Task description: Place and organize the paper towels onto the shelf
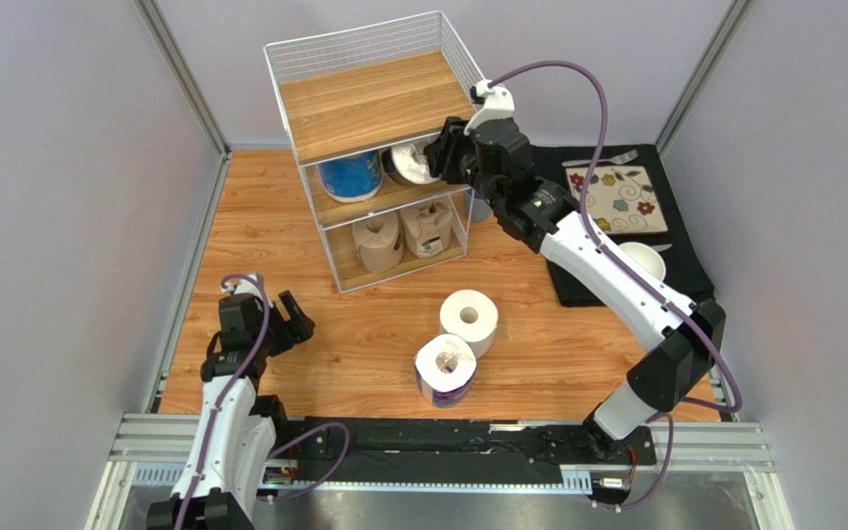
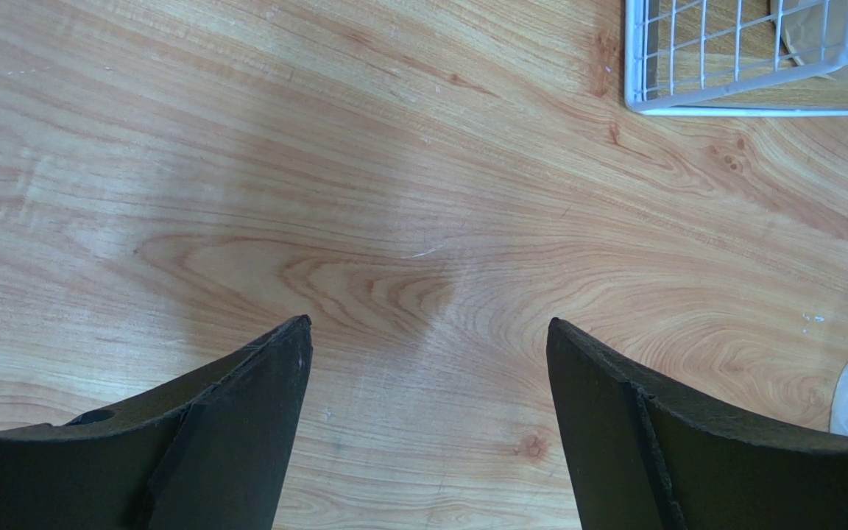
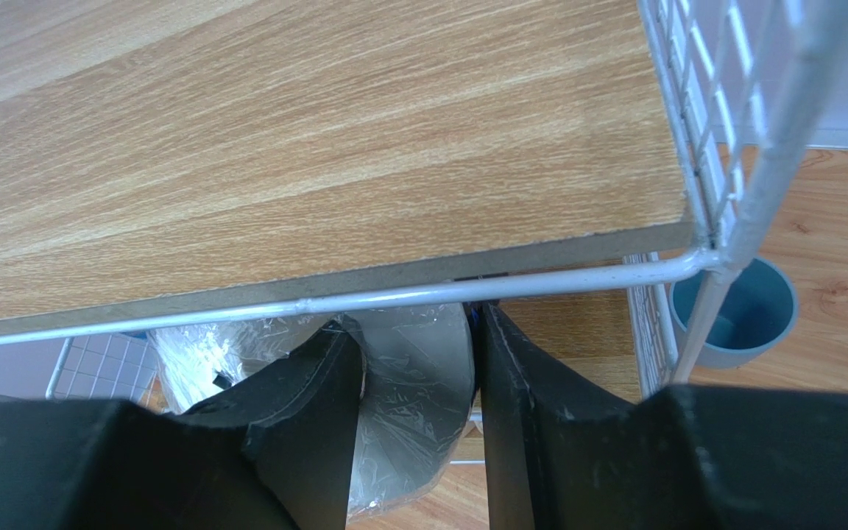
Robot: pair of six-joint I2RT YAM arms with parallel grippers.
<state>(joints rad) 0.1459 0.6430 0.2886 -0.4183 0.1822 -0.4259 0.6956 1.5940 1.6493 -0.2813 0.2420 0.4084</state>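
Plastic-wrapped roll between right jaws

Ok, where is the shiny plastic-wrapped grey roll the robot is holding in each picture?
Top external: the shiny plastic-wrapped grey roll is on the middle tier, right of the blue-wrapped roll, at the right gripper.
Right wrist: bottom middle, between the black fingers, under the top board.
Left wrist: not in it.
Shared landmark: the white wire shelf with wooden boards, seen in all three.
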